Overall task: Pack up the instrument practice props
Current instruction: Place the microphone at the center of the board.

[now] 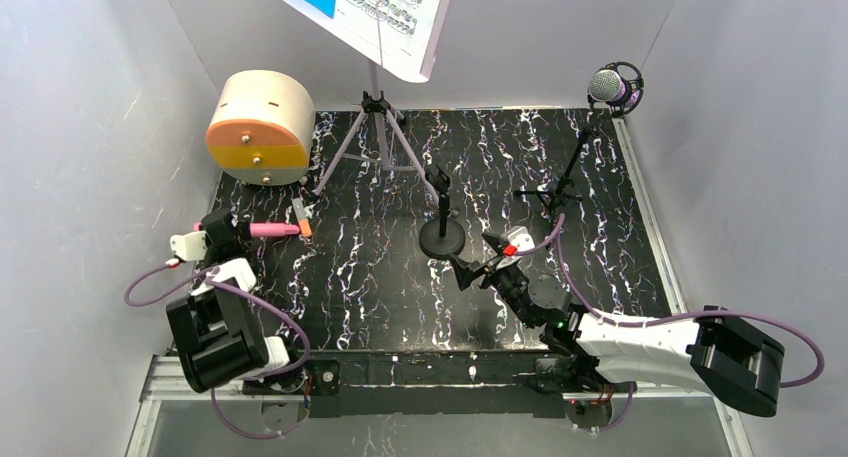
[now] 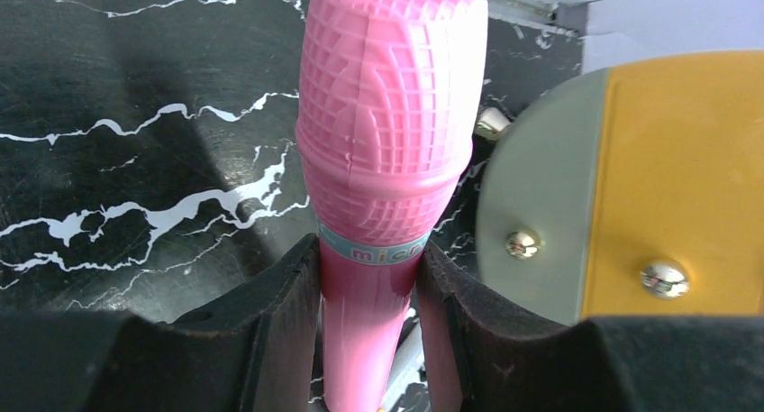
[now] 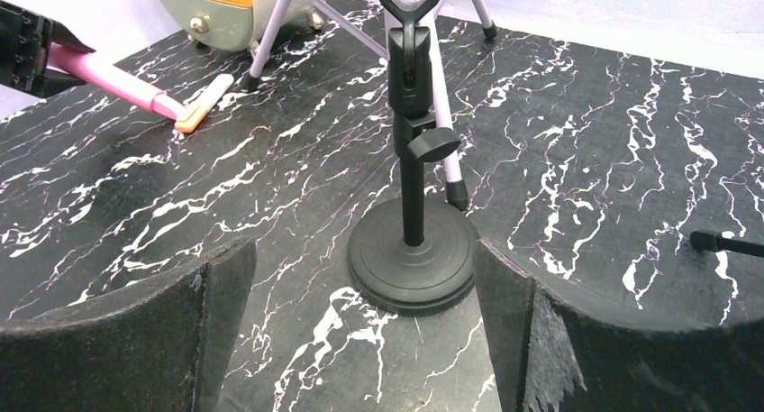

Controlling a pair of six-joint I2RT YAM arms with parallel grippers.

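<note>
My left gripper (image 1: 216, 234) is shut on the pink handheld microphone (image 1: 272, 229) at the table's left side. Its fingers (image 2: 288, 313) squeeze the handle just below the ribbed head (image 2: 387, 114). The pink tail end (image 3: 191, 114) sits low by the table. My right gripper (image 1: 470, 272) hangs open and empty, just short of a black round-base stand (image 3: 413, 259). The lilac music stand (image 1: 378, 107) carries blue and white sheet music (image 1: 385, 12) at the back. The silver-mesh mic (image 1: 608, 85) stands on its black tripod (image 1: 556, 189) at the back right.
A round beige and orange chest of drawers stands upright at the back left, close to the pink microphone's head (image 2: 631, 187). White walls close in the black marbled table (image 1: 350, 297) on three sides.
</note>
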